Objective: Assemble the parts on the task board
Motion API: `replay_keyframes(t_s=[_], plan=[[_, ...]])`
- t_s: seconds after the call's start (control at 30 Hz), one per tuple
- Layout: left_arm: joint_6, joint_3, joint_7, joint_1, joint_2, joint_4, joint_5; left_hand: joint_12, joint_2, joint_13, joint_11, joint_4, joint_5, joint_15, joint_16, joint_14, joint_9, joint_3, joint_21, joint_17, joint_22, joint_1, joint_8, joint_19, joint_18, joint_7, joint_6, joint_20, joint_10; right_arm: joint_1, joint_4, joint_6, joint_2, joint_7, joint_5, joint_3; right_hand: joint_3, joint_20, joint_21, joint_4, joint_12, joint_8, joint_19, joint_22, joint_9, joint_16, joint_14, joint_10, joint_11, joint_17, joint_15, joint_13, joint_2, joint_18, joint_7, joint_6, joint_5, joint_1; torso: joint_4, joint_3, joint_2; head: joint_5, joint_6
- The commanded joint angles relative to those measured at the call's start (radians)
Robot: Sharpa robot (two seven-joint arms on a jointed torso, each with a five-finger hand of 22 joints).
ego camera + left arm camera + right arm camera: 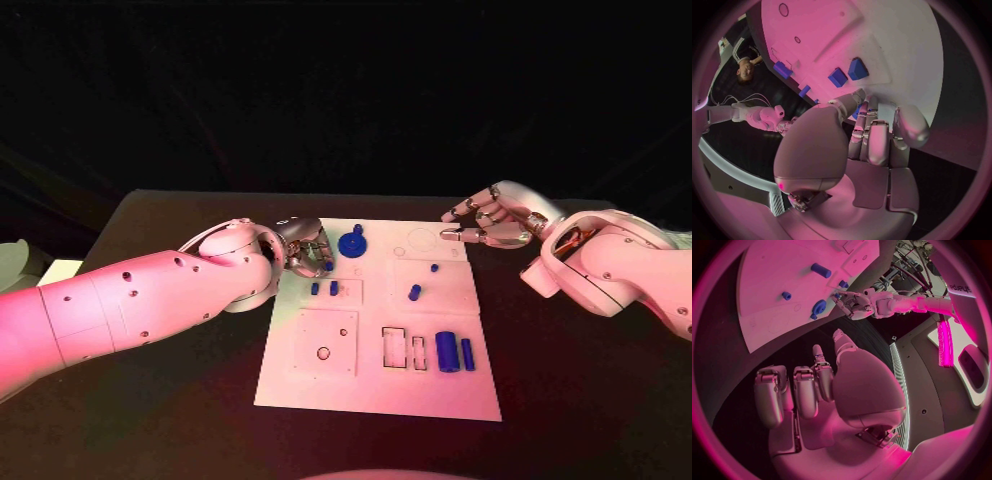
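Left hand (pixel 299 250), fingers curled with no clear hold, just beside blue round part (pixel 352 243) on its left; right hand (pixel 490 222) loosely apart, farther.

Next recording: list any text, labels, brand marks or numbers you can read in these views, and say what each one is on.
Lettering on the white panel at the rim of the right wrist view: too blurred and bent to read.
Task board: only outlined shapes and holes, no readable text.
Blue parts: no markings visible.
Left hand and right hand: no readable label.
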Motion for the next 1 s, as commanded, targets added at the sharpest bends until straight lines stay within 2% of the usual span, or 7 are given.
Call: replay_keyframes(t_s=[0.03,0.2,0.37,0.47,0.63,0.83,1.0], plan=[[0.011,0.000,-0.003,0.000,-0.003,0.003,0.002,-0.007,-0.004,-0.002,0.003,0.000,-0.001,0.006,0.004,0.040,-0.003,-0.005,-0.004,-0.003,-0.002,-0.012,-0.007,0.000,-0.017,0.003,-0.012,0.010,-0.010,-0.001,0.000,0.011,0.000,0.004,-0.006,0.000,-0.006,0.009,-0.006,0.003,-0.004,0.004,0.080,0.218,0.001,-0.005,0.093,0.004,0.003,0.216,0.003,0.148,0.006,0.005,0.001,0.001,-0.004,-0.002,-0.0003,-0.0006,0.000,-0.002,-0.001],[-0.012,0.000,0.000,0.000,-0.014,0.008,0.003,-0.029,-0.024,-0.009,0.013,-0.005,-0.002,0.015,0.002,0.038,-0.011,-0.010,-0.010,-0.012,-0.006,-0.017,-0.010,-0.001,-0.016,0.009,-0.074,0.015,-0.048,-0.001,-0.003,0.009,-0.002,0.002,-0.006,0.000,-0.012,0.008,-0.015,0.001,-0.131,0.002,0.072,0.206,0.001,-0.012,0.090,-0.058,0.002,0.205,0.003,0.079,0.008,0.008,0.001,-0.004,-0.007,0.003,0.0004,-0.0005,0.000,-0.003,-0.001],[-0.060,0.001,0.013,0.000,-0.025,0.010,0.019,-0.031,-0.032,-0.015,0.022,-0.010,-0.001,0.021,0.000,0.035,-0.008,-0.034,-0.023,-0.026,-0.017,-0.010,-0.008,-0.002,-0.014,0.015,-0.155,0.023,-0.116,-0.001,-0.006,0.009,-0.003,-0.002,-0.029,0.000,-0.022,0.005,-0.015,0.004,-0.513,0.003,0.072,0.206,0.001,-0.018,0.088,-0.215,-0.002,0.197,-0.001,-0.166,0.018,0.008,-0.001,-0.014,-0.007,0.022,-0.0004,-0.0009,0.000,-0.004,0.000],[-0.084,0.002,0.026,0.000,-0.037,0.011,0.036,-0.029,-0.028,-0.014,0.025,-0.011,-0.001,0.024,-0.002,0.033,-0.006,-0.039,-0.024,-0.032,-0.017,-0.006,-0.005,-0.002,-0.014,0.018,-0.155,0.025,-0.125,-0.001,-0.008,0.015,-0.003,-0.009,-0.045,0.000,-0.026,0.002,-0.017,0.011,-0.763,0.004,0.071,0.204,0.004,-0.020,0.088,-0.285,-0.004,0.194,-0.002,-0.357,0.023,0.009,-0.002,-0.010,-0.008,0.036,-0.0011,-0.0008,0.000,-0.003,0.001],[-0.118,0.007,0.060,0.001,-0.067,0.012,0.120,-0.016,-0.014,-0.011,0.030,-0.008,-0.001,0.029,-0.005,0.030,0.000,-0.039,-0.023,-0.042,-0.014,-0.001,0.010,-0.003,-0.015,0.025,-0.116,0.030,-0.121,-0.001,-0.017,0.027,-0.005,-0.027,-0.095,0.000,-0.014,0.000,-0.022,0.012,-0.887,0.008,0.067,0.197,0.008,-0.026,0.086,-0.301,-0.005,0.186,-0.005,-0.481,0.029,0.011,-0.005,0.013,-0.010,0.075,-0.0012,-0.0002,-0.001,-0.004,0.005],[-0.214,0.010,0.232,0.005,-0.114,0.010,0.532,0.038,0.022,0.001,0.015,-0.010,-0.001,0.017,-0.087,-0.017,0.010,0.008,-0.151,-0.180,-0.131,0.022,0.050,-0.056,0.013,0.014,-0.027,0.026,-0.050,-0.001,-0.018,0.043,-0.008,-0.067,-0.263,0.000,0.040,0.002,-0.033,-0.009,-1.090,0.007,0.059,0.182,0.011,-0.037,0.083,-0.349,0.001,0.171,-0.001,-0.686,0.024,0.014,-0.007,0.045,-0.012,0.167,-0.0014,0.0013,0.000,-0.008,0.013],[-0.202,0.000,0.456,0.005,-0.151,0.038,1.142,0.099,0.042,0.022,-0.003,0.007,-0.002,0.005,-0.194,-0.091,0.010,-0.009,-0.322,-0.338,-0.279,-0.006,0.069,-0.139,0.044,-0.001,-0.003,0.018,-0.014,-0.007,0.006,0.063,-0.008,-0.111,-0.466,0.000,0.113,0.009,-0.048,-0.017,-1.207,0.005,0.048,0.163,0.013,-0.046,0.080,-0.328,0.006,0.159,0.008,-0.852,-0.003,0.019,-0.016,0.079,-0.058,0.204,-0.0034,-0.0002,0.001,-0.031,0.023]])
